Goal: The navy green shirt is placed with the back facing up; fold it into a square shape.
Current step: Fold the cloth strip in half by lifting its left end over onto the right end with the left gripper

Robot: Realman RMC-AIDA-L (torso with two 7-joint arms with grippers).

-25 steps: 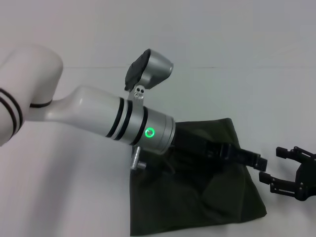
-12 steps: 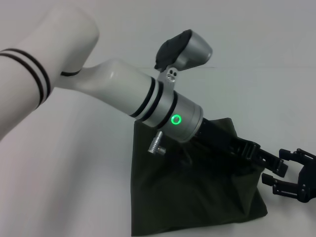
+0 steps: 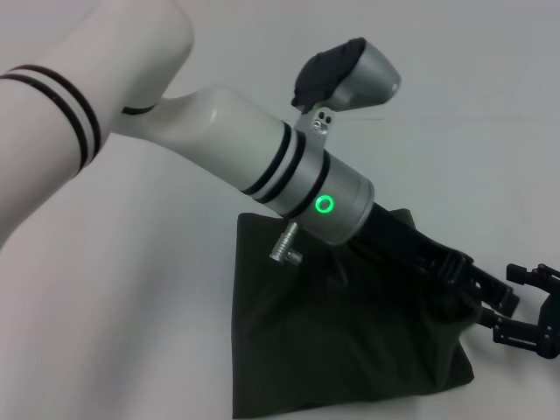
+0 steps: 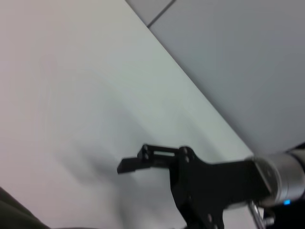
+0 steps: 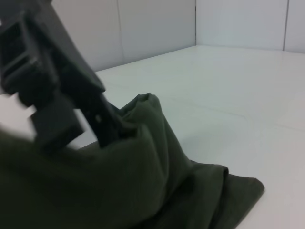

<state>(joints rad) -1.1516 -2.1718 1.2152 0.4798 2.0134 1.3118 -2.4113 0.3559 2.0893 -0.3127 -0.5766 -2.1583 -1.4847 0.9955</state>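
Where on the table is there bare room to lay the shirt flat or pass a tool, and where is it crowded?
Bare table lies left of the navy green shirt, and beyond its far edge. Crowded: the shirt's right edge, where the left tool reaches across the cloth, close to the right tool.

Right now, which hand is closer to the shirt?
Left. The left hand reaches across the shirt, its fingers at the cloth's right edge, wide open. The right hand sits on the table just off that edge.
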